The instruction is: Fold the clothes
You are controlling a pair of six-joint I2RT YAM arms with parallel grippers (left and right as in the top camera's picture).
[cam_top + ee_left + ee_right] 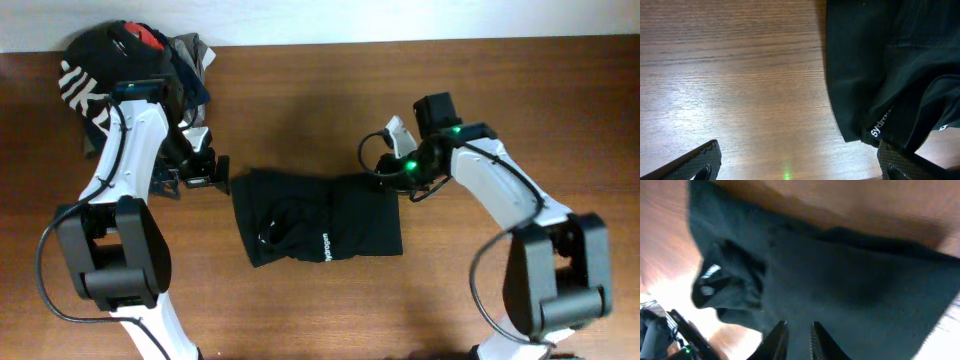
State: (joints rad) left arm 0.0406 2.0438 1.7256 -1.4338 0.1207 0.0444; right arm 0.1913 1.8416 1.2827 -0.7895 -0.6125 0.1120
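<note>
The clothes (320,230), a plain black garment with small white lettering, lie folded into a rough rectangle in the middle of the wooden table (300,90). My left gripper (213,172) hovers just off its left edge, jaws wide open over bare wood. In the left wrist view the left gripper (800,162) is empty and the clothes (880,75) lie to the right, reaching its right finger. My right gripper (376,162) sits over the garment's upper right corner. In the right wrist view the right gripper (798,330) shows a narrow gap above the clothes (840,270), holding nothing.
A heap of other garments (110,70), black with big white letters plus red and grey pieces, sits at the back left corner behind the left arm. Bare wood surrounds the folded garment on every side.
</note>
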